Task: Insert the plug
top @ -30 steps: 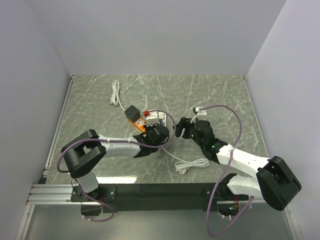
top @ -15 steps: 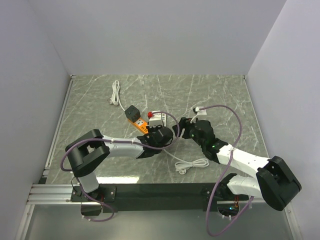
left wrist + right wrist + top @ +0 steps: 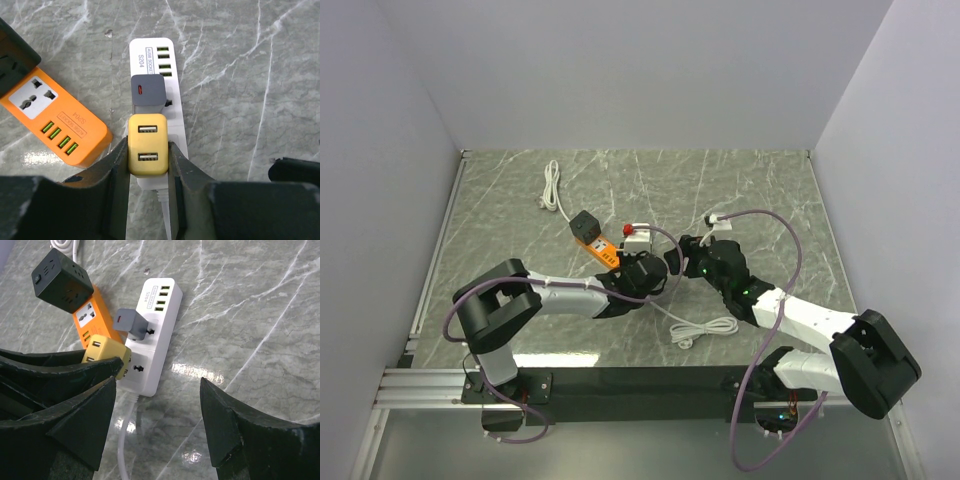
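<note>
**Top external.** The left gripper [image 3: 645,272] hangs over the near end of the white plastic power strip [image 3: 640,238] on the green-grey marble table [image 3: 520,200]. Over the last second the strip has not visibly moved, while the left wrist has crept right. The right gripper [image 3: 688,255] has barely moved and waits just beside the strip's right side. An orange plastic power strip [image 3: 600,250] and a black cube socket block [image 3: 584,224] lie close on the left. My reading is that the aim is being corrected. No insertion stroke is evident.

**Left wrist.** The jaws are clenched on the yellow cube-shaped plastic plug [image 3: 147,145], with its two USB ports facing the camera. Just beyond it, a grey adapter with a red mark [image 3: 148,91] already sits in the white strip. The plug lines up over the strip's near half, but its height above the strip cannot be told from here.

**Right wrist.** The jaws are spread wide and hold nothing. The strip's near socket shows uncovered beside the yellow plug, so I judge the plug unseated and raised above it. A white cable [image 3: 125,440] leaves the strip's near end.

The strip may slide when pressed, so bracing it looks worthwhile.
</note>
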